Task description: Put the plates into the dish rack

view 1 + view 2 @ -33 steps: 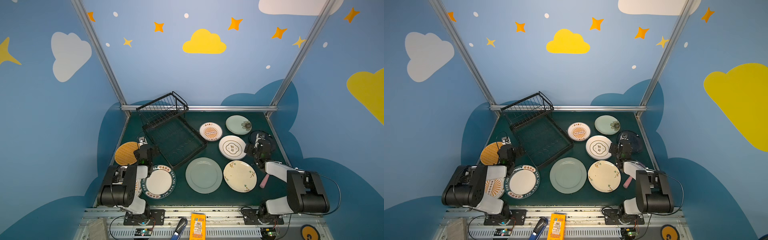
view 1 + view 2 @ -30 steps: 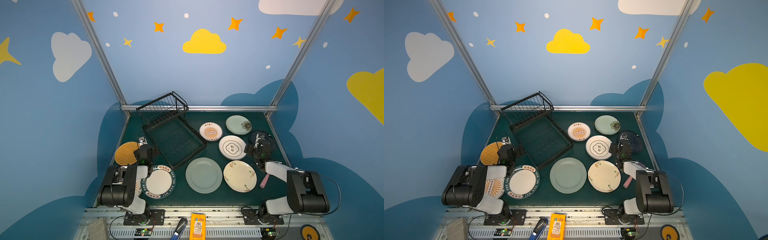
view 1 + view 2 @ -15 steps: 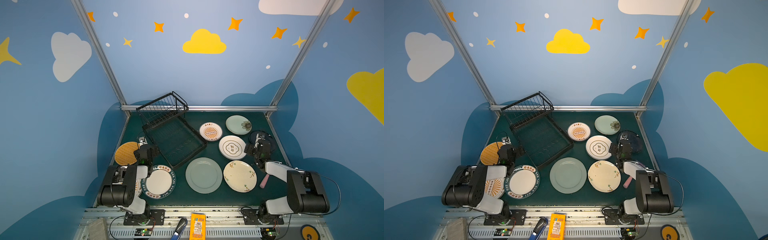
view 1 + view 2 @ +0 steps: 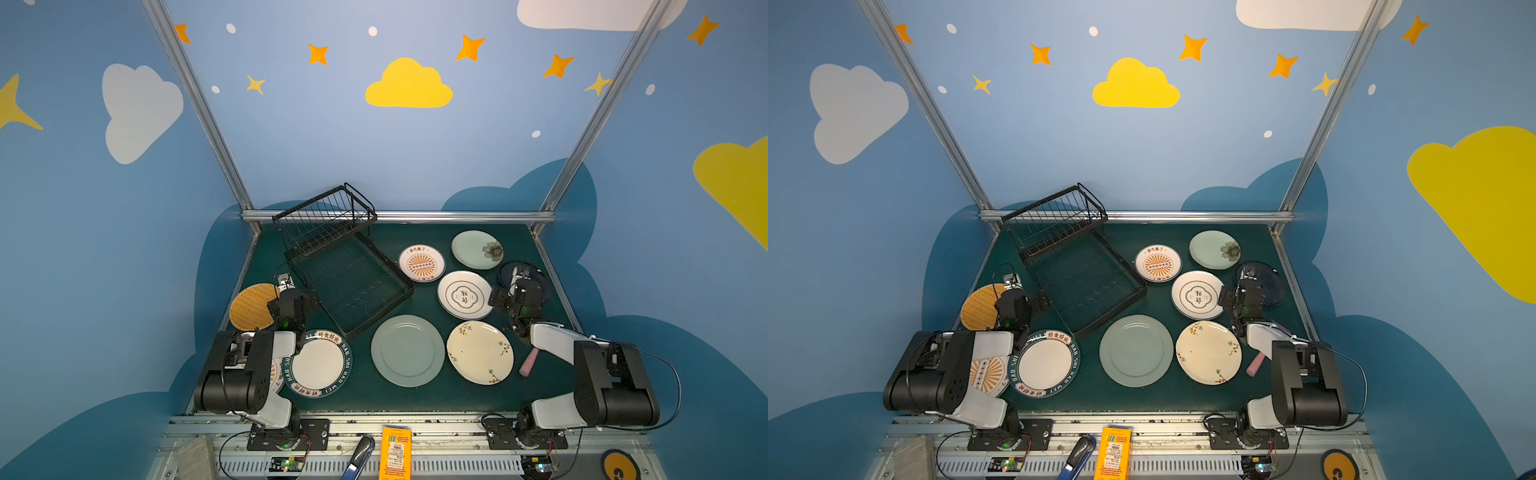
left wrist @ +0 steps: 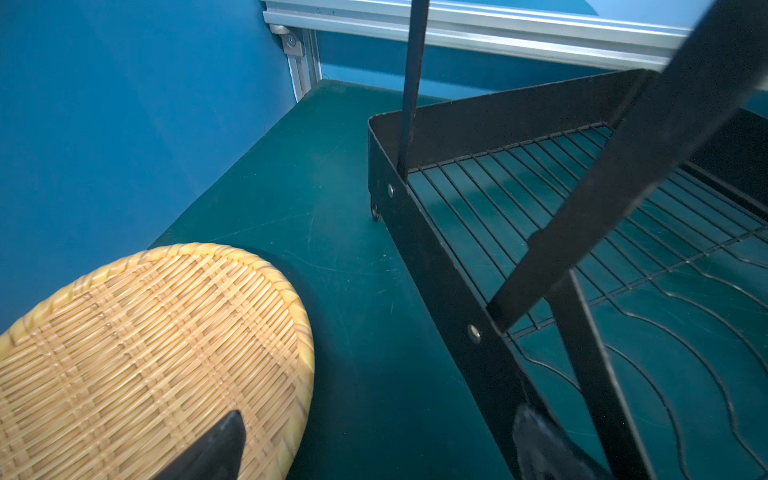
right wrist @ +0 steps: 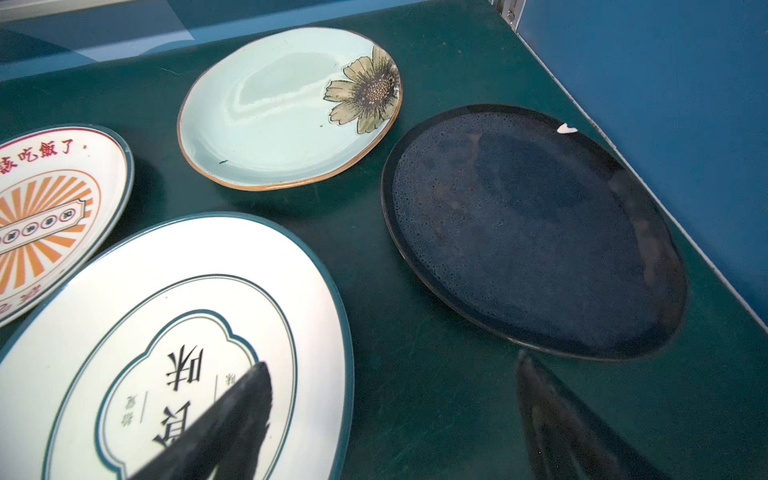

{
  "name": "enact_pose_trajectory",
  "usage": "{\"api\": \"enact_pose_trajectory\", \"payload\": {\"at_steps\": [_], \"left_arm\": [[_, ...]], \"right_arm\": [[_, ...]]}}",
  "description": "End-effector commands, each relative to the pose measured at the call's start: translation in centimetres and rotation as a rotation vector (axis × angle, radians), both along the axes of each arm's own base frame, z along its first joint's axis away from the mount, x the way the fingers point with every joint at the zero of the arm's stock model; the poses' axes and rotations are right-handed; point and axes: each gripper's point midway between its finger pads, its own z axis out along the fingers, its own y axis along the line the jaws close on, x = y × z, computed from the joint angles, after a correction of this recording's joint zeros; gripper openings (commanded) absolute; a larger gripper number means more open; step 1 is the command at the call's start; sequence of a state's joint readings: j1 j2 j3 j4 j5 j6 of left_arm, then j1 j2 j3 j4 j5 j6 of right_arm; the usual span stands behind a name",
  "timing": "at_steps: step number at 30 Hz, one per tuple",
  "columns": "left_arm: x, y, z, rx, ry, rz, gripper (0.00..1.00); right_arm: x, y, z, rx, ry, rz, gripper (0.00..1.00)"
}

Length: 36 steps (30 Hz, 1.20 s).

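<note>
Woven plate (image 4: 252,306): flat at the worktop's left edge, just beside the rack.
Left gripper (image 5: 374,446): wide, empty, hanging between the woven plate and the rack (image 4: 347,276) wall.
Rack: empty, angled at back left; raised basket at its far end.
Other plates: all flat on the worktop, none loaded; most lie right of the rack.
Right gripper (image 6: 395,419): wide, empty, between the white plate (image 6: 166,340) and the navy plate (image 6: 532,232).
Advice: flat plates likely need a rim pinch, then tilting upright into a slot.
Worktop (image 4: 419,397): dark green mat.
Room: blue walls, clouds and stars.
</note>
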State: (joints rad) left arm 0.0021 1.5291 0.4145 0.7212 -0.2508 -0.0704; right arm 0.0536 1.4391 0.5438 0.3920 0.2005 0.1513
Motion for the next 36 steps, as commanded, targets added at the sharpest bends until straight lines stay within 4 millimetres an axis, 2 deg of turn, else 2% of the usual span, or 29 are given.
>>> {"api": "enact_pose_trajectory", "payload": {"at_steps": [1,3,5,7,9,11,13,15,17,18,19,21,22,25,28,30,32,36], "left_arm": [[0.6,-1.1,0.9,-0.024,-0.032,-0.058,1.0],[0.5,-1.1,1.3,-0.032,-0.048,-0.057,1.0],[0.5,-1.6,2.3,-0.032,-0.04,-0.077,1.0],[0.6,-1.7,3.4,-0.028,0.029,-0.07,1.0],[-0.2,-0.8,4.8,-0.053,0.061,0.021,1.0],[-1.9,0.0,6.0,-0.145,0.081,0.141,1.0],[-4.6,1.4,6.9,-0.277,0.084,0.345,1.0],[-7.2,2.3,7.4,-0.333,0.142,0.451,1.0],[-8.9,2.4,7.1,-0.435,0.191,0.462,1.0],[-9.4,2.5,6.9,-0.504,0.201,0.455,1.0],[-9.9,2.6,6.8,-0.563,0.201,0.451,1.0],[-10.6,3.1,6.9,-0.687,0.182,0.436,1.0],[-10.8,3.4,6.9,-0.717,0.168,0.429,1.0],[-11.3,5.3,6.6,-0.721,0.135,0.458,1.0],[-11.0,7.6,5.4,-0.809,0.122,0.52,1.0],[-10.0,8.5,5.1,-0.898,0.083,0.527,1.0],[-9.2,9.6,4.7,-0.914,0.06,0.559,1.0],[-8.0,11.3,3.6,-0.894,0.067,0.584,0.99]], "right_arm": [[-0.2,0.0,0.4,-0.005,-0.015,0.0,0.89],[-0.5,0.8,1.6,-0.035,-0.008,0.051,0.89],[-1.1,0.5,3.7,-0.024,0.024,-0.002,0.89],[-1.8,0.5,6.5,0.047,-0.017,-0.055,0.9],[-2.7,1.7,9.3,0.141,-0.092,-0.042,0.89],[-3.8,2.0,11.1,0.245,-0.137,-0.082,0.9],[-4.7,1.7,12.1,0.342,-0.182,-0.138,0.9],[-4.9,1.8,12.9,0.434,-0.252,-0.153,0.89],[-5.3,2.6,12.6,0.526,-0.264,-0.144,0.9],[-5.8,2.6,11.8,0.624,-0.232,-0.199,0.9],[-6.2,2.9,11.5,0.678,-0.215,-0.209,0.92],[-5.8,6.1,13.0,0.721,-0.246,0.002,0.89],[-5.9,7.4,13.0,0.73,-0.204,0.06,0.87],[-6.4,10.0,12.0,0.733,-0.022,0.095,0.89],[-6.7,12.5,11.4,0.724,0.091,0.163,0.9],[-7.1,14.5,10.6,0.689,0.18,0.234,0.9],[-8.0,16.3,9.5,0.695,0.316,0.266,0.9],[-8.7,19.6,8.2,0.717,0.431,0.362,0.9]]}}
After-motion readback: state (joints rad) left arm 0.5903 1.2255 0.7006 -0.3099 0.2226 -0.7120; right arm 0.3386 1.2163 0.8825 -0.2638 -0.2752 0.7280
